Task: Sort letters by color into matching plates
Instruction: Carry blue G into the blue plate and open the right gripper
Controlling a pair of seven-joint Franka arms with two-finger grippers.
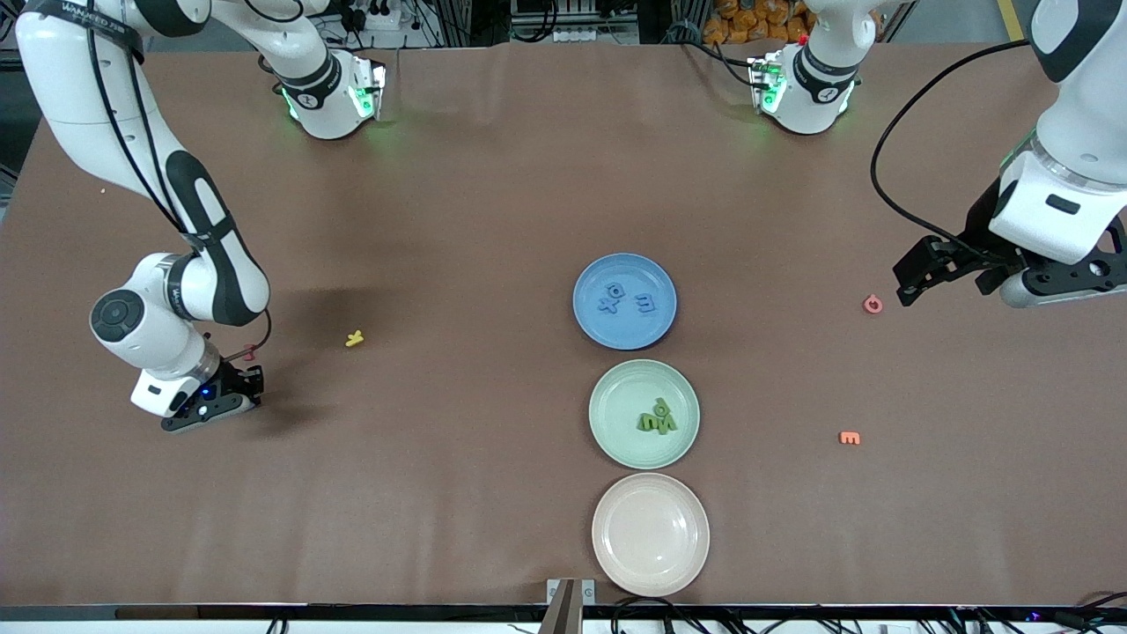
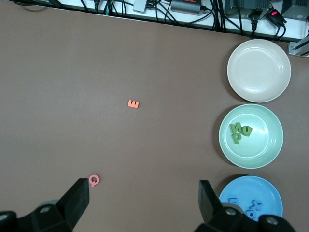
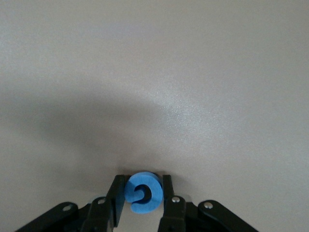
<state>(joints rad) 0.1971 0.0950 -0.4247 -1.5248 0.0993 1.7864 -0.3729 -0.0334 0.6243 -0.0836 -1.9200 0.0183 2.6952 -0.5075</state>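
two plates carry sorted letters: the blue plate (image 1: 624, 335) holds three blue letters (image 1: 625, 300), and the green plate (image 1: 644, 453), nearer the front camera, holds a cluster of green letters (image 1: 658, 418). my right gripper (image 3: 141, 200) sits low at the table toward the right arm's end, fingers clamped on a blue letter (image 3: 143, 192). my left gripper (image 2: 145, 195) waits with jaws spread wide over the table near a pink letter (image 1: 872, 304).
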